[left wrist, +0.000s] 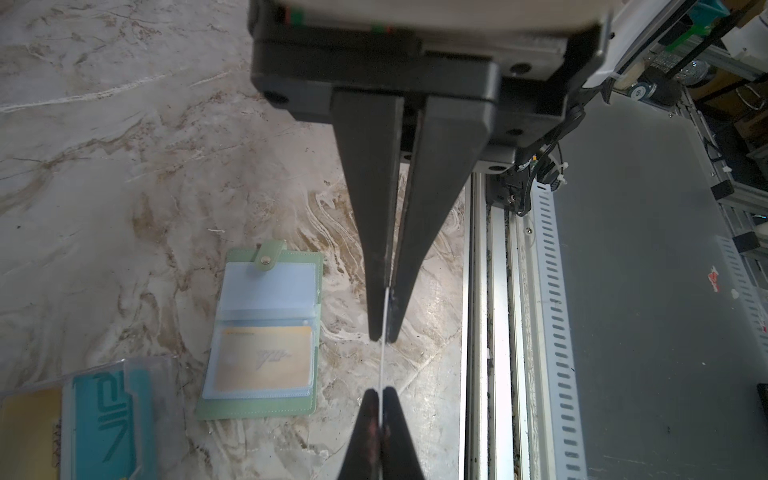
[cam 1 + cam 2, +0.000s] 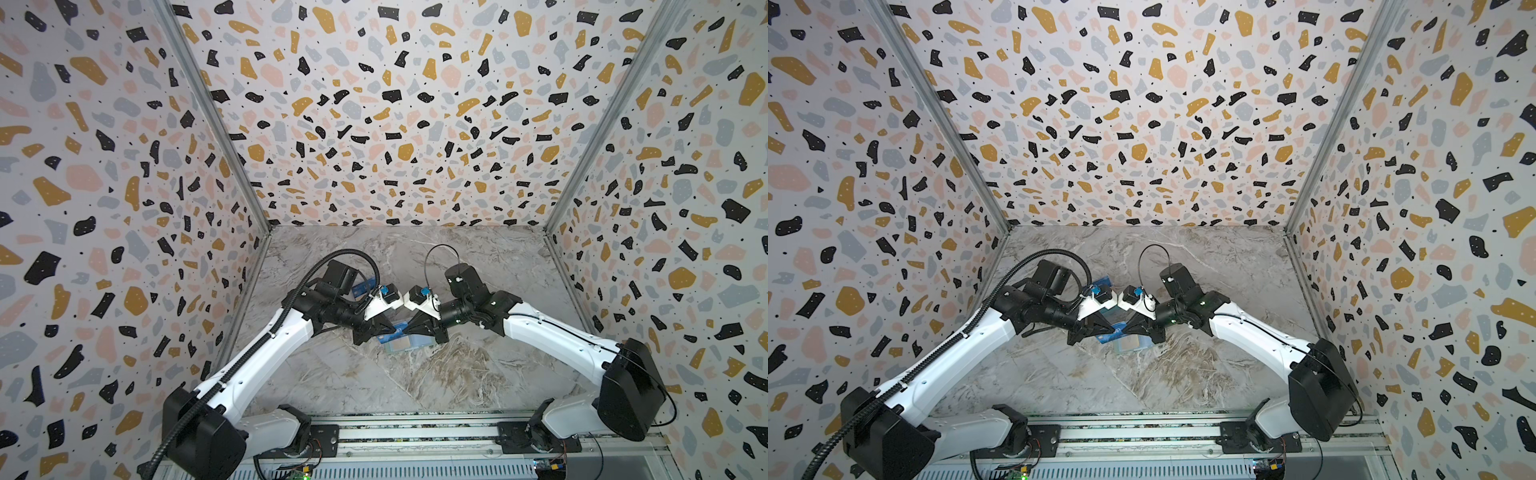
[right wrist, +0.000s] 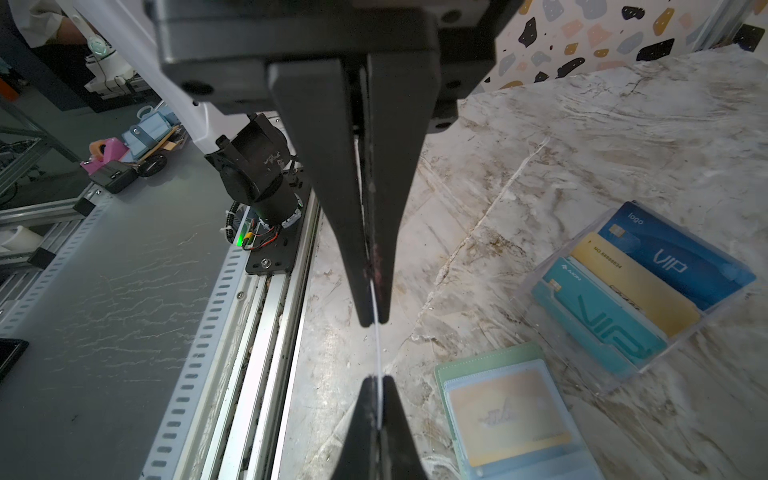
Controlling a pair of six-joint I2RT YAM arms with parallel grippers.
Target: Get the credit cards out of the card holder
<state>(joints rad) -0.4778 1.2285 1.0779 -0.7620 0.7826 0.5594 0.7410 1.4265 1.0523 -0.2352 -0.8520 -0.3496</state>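
Note:
Both grippers pinch one blue credit card (image 2: 397, 331) from opposite ends, well above the table. Seen from either wrist it is edge-on, a thin white line (image 1: 382, 361) (image 3: 377, 349). My left gripper (image 2: 392, 331) (image 1: 380, 390) is shut on one end. My right gripper (image 2: 407, 328) (image 3: 379, 379) is shut on the other. The mint-green card holder (image 2: 424, 343) (image 1: 257, 409) (image 3: 446, 365) lies open and flat below them. A tan-gold card (image 1: 264, 361) (image 3: 509, 415) sits in its clear sleeve.
A clear tiered stand (image 3: 552, 257) (image 1: 166, 374) beside the holder carries a teal VIP card (image 3: 598, 320), a gold card (image 3: 636, 282) and a blue VIP card (image 3: 673, 253). The metal rail (image 2: 415, 432) runs along the table's front edge. Patterned walls enclose three sides.

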